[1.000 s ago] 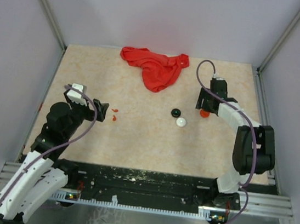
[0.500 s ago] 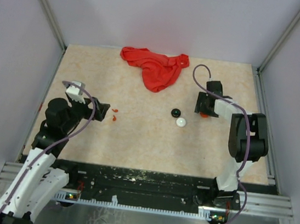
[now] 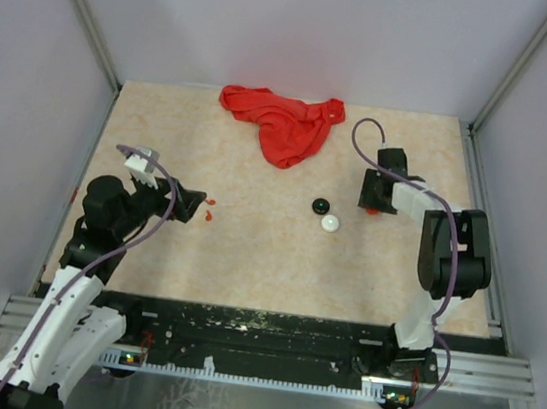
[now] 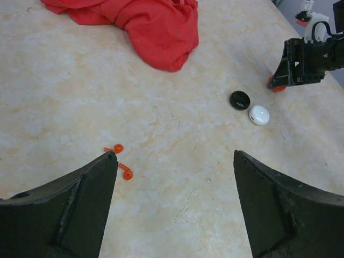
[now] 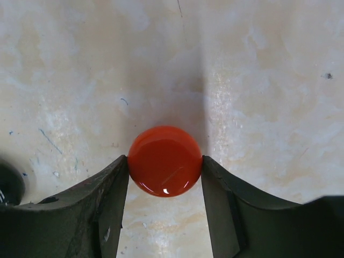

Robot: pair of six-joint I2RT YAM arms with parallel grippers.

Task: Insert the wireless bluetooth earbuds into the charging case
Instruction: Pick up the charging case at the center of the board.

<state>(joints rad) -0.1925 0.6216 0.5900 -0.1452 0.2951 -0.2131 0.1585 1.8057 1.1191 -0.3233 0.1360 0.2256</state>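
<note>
Now pinches red case [image 5: 164, 156] with right gripper [image 5: 164, 162], jaws against both sides; holds left gripper [image 4: 173, 155] spread wide above table [image 4: 54, 80]. Leaves red earbuds [image 4: 127, 174] on table just ahead of left gripper, well apart from case. Probably light, hard, slick, apt to skitter: grip across bulb, gently, one at a time.

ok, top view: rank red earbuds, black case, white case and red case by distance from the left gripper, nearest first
From the left gripper:
1. red earbuds: just off its fingertips, left side of the table.
2. black case and white case: mid-table, side by side; too close to call.
3. red case: far right, at the right gripper.
</note>
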